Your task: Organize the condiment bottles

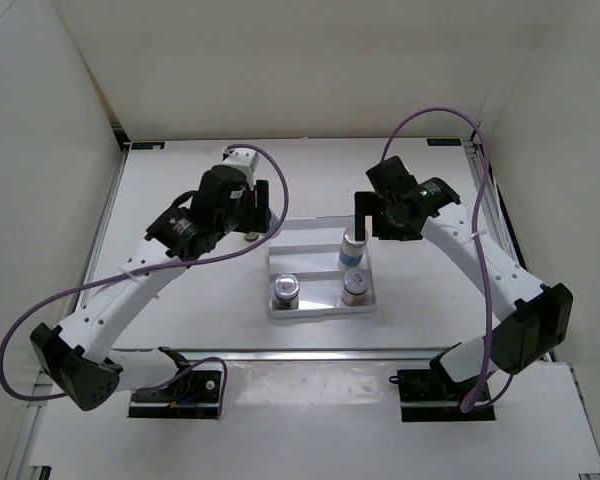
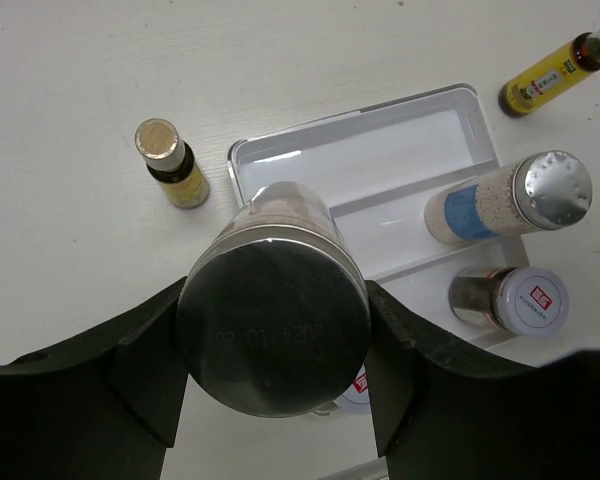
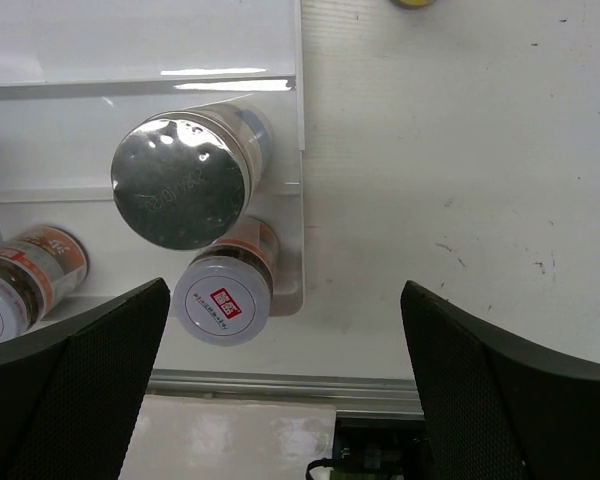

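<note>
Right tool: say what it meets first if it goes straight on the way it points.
Likely the tray at its right rim, or the bare table beside it, with the white-lidded jar just left of that line. The open right tool hangs above; depth is unclear.

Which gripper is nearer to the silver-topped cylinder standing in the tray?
Right. The right gripper hangs open above that cylinder; the left gripper is by the tray's left edge, shut on the other cylinder.
</note>
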